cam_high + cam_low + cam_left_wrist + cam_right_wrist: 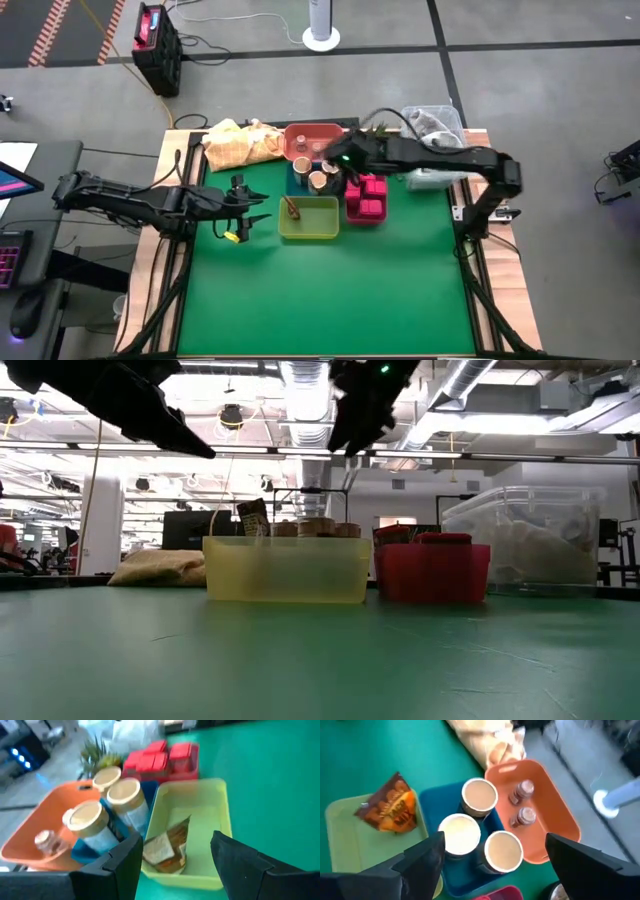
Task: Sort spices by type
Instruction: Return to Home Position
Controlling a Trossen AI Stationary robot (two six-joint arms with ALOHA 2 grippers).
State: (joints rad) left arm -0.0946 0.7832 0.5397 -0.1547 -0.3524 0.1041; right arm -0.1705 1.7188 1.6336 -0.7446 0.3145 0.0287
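Three round tan-topped jars (460, 834) stand upright in a blue tray (300, 180). Two tiny short jars (522, 790) lie in the orange tray (312, 140). Bright pink boxes (366, 195) sit in a red tray. A brown spice packet (167, 847) leans on the floor of the yellow-green tray (308, 218). My right gripper (490, 865) hangs open above the jars, touching nothing. My left gripper (177, 870) is open, raised off the table at the left side of the yellow-green tray, pointing at the packet.
A crumpled yellow cloth (240, 143) lies at the far left of the table. A clear plastic bin (435, 125) and a small green spiky plant (378, 128) stand at the far right. The near half of the green mat (330, 300) is bare.
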